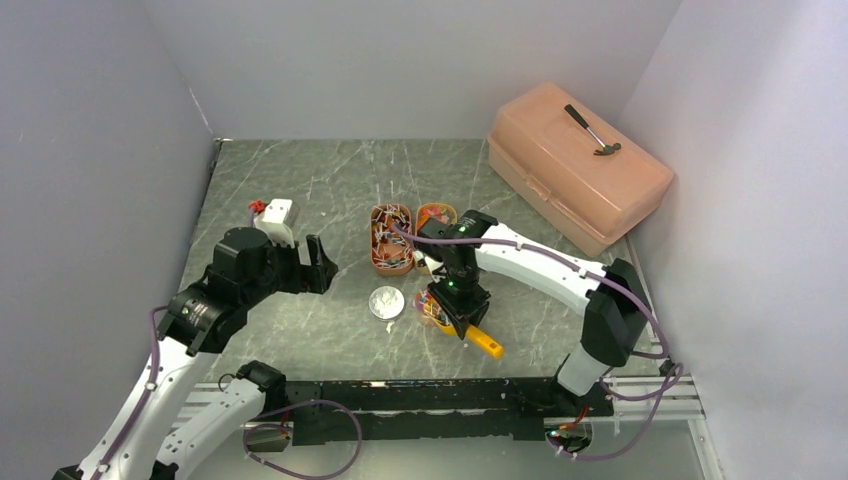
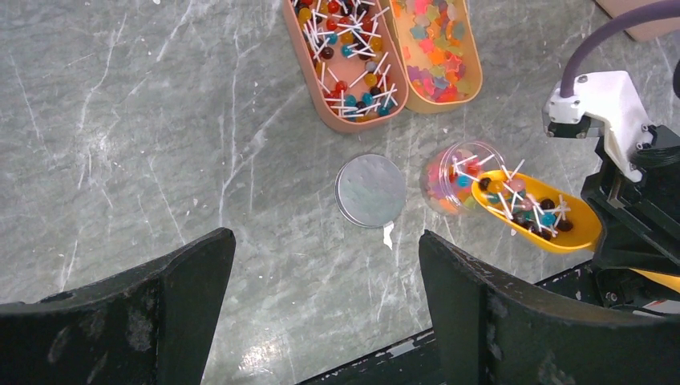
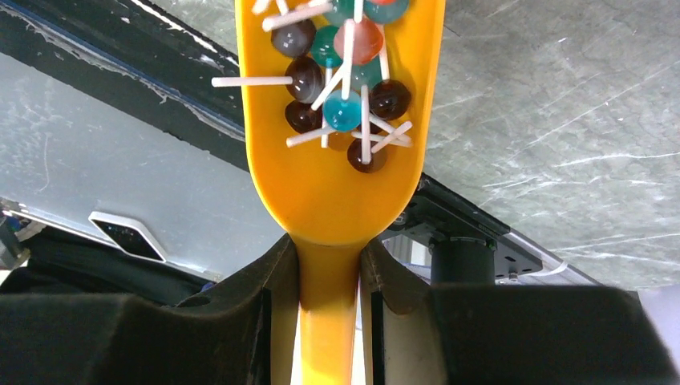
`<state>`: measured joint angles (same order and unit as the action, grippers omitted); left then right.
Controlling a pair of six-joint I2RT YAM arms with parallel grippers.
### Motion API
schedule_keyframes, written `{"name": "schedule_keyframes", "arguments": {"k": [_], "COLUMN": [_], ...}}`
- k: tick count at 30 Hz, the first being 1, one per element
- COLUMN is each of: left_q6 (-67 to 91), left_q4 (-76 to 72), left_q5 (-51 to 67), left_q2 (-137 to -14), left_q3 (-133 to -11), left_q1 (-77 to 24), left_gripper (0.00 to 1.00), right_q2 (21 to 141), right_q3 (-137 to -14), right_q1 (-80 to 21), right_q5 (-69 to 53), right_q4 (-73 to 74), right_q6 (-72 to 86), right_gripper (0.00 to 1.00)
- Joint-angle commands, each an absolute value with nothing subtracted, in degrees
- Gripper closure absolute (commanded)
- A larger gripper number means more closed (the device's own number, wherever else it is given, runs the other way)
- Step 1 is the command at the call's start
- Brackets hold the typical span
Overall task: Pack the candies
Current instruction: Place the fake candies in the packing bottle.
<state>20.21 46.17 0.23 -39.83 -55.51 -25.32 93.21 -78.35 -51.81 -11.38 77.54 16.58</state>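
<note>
- At the mouth of the clear jar (image 2: 446,178) on the counter (image 2: 160,120), the orange scoop (image 2: 579,231) carries lollipops (image 2: 529,210).
- The right fingers (image 3: 269,289) clamp the scoop's handle.
- The left fingers (image 2: 172,297) are spread wide, holding nothing.
- More candies (image 2: 345,72) fill two trays (image 2: 346,128) beyond.

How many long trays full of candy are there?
2. The lollipop tray sits left of the gummy tray, side by side and touching, beyond the jar. None seems hidden.

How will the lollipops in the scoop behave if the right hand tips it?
Likely to roll out: the lollipops have round heads and lie loose in the smooth scoop. Crossed sticks may make them tumble in clumps.
</note>
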Motion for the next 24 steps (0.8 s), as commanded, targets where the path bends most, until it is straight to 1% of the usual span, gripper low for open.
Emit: {"name": "schedule_keyframes", "arguments": {"k": [1, 24], "left_q6": [19.4, 19.3], "left_q4": [45.2, 45.2], "left_q5": [1.2, 1.7], "left_q2": [-38.8, -37.7], "left_q3": [-55.5, -55.3], "left_q1": [-25.1, -25.1], "left_gripper": [0.1, 0.09], "right_q2": [94.1, 93.9], "right_q3": [-81.9, -82.2], "right_q1": [-51.3, -48.8], "right_q5": [-13.3, -19.6], "right_q4": [81.0, 85.7], "right_q6": [16.7, 20.0], "right_gripper": [1.0, 1.0]}}
